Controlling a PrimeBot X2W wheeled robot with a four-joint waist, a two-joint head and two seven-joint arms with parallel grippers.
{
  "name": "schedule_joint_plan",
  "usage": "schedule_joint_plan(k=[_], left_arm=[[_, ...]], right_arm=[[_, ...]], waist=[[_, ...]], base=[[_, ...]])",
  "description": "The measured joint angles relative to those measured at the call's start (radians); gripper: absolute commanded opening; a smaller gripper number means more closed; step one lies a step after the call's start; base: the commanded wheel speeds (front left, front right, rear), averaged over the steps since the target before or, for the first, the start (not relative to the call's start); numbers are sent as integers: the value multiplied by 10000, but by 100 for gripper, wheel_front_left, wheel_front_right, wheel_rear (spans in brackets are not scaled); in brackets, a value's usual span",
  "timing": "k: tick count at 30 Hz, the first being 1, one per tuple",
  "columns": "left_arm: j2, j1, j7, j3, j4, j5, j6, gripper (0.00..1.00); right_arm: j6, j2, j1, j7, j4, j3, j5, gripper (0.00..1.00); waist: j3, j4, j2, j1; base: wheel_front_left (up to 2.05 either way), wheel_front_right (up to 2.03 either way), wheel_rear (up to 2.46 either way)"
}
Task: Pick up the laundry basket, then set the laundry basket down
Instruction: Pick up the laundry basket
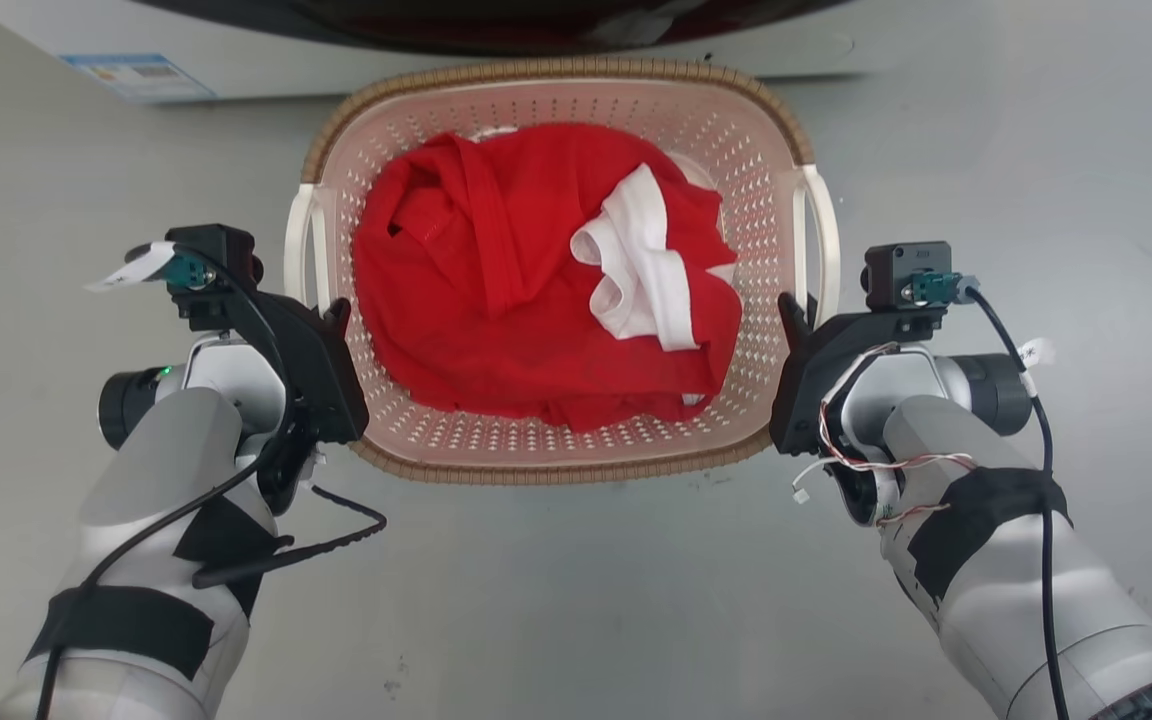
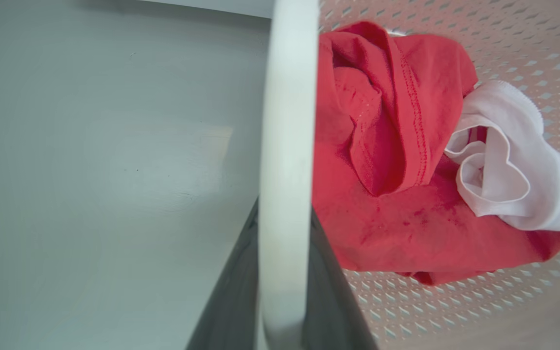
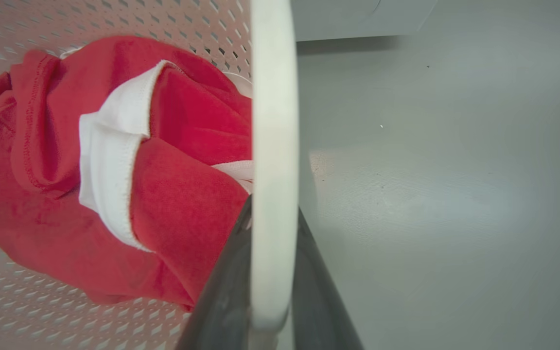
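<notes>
- Left gripper (image 1: 339,312) seemingly clamps the white 9 o'clock handle (image 1: 298,240) of the pale-pink perforated plastic laundry basket (image 1: 556,72).
- Right gripper (image 1: 788,305) likewise clamps its 3 o'clock handle (image 1: 824,240).

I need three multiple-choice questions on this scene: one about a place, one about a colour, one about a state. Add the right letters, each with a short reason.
1. Where does the red garment lie? A on the floor; B inside the laundry basket; C on the washing machine.
2. What colour are the basket's side handles? A white; B black; C brown.
3. How does the left gripper stand at its handle? A far from it; B one finger on each side; C gripping the garment.
Answers: B, perforated walls surround it; A, both show white; B, the left wrist view shows dark fingers flanking the handle.
</notes>
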Motion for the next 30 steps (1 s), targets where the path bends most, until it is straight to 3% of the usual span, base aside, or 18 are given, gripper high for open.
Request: schedule_joint_plan(k=[30], left_arm=[[-575, 2645, 1375, 182, 819, -830, 0, 0]], right_arm=[[874, 151, 2444, 1737, 1336, 98, 1306, 0]], waist=[[-4134, 54, -2, -3]], base=[[0, 0, 0]])
